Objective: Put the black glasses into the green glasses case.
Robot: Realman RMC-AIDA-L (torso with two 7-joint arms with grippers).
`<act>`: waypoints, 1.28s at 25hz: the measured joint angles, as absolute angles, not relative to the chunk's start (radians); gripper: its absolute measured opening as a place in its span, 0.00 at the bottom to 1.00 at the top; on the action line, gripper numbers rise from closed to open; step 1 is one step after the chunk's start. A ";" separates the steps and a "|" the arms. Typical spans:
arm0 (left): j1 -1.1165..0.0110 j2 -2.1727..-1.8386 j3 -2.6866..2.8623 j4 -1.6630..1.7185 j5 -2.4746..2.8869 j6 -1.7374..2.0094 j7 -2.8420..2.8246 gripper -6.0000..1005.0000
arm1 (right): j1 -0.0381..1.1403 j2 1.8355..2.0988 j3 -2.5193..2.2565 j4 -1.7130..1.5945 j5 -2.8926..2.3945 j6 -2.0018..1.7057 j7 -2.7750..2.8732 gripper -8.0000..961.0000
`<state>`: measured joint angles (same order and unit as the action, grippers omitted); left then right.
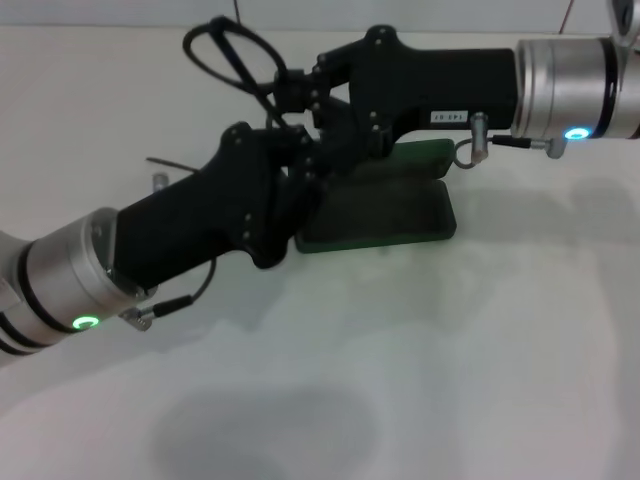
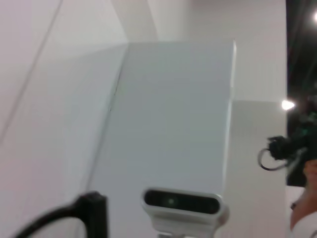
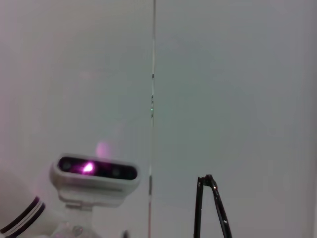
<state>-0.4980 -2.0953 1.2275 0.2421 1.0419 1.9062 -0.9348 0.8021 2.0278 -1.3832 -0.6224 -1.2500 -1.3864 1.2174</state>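
Green glasses case (image 1: pixel 385 212) open on white table (image 1: pixel 450 360), both grippers meeting above its left end, right gripper (image 1: pixel 283 88) pinching black glasses (image 1: pixel 228 55) held aloft, left gripper (image 1: pixel 318 160) beside it, fingers closed.

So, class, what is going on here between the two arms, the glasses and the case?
Both arms meet over the white table. The right gripper holds the black glasses up in the air, lenses pointing away from the robot. The left gripper is right beside it, under the glasses, but whether it grips them cannot be seen. The green glasses case lies open on the table below, with no glasses in it yet.
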 joint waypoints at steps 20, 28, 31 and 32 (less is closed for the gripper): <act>-0.477 -2.090 1.318 0.257 1.018 1.878 -0.948 0.04 | 0.752 2.027 -1.348 -0.635 -1.149 -1.449 1.175 0.06; -0.483 -2.092 1.319 0.255 1.003 1.878 -0.953 0.04 | 0.767 2.028 -1.428 -0.594 -1.153 -1.416 1.169 0.06; -0.484 -2.093 1.319 0.254 0.990 1.875 -0.963 0.04 | 0.771 2.028 -1.472 -0.593 -1.153 -1.396 1.169 0.06; -0.484 -2.093 1.319 0.254 0.985 1.873 -0.968 0.04 | 0.771 2.028 -1.483 -0.593 -1.153 -1.393 1.169 0.06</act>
<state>-0.4842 -2.0934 1.3193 0.2535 0.9853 1.8727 -0.9679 0.7714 2.0279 -1.4827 -0.5931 -1.1532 -1.3932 1.1686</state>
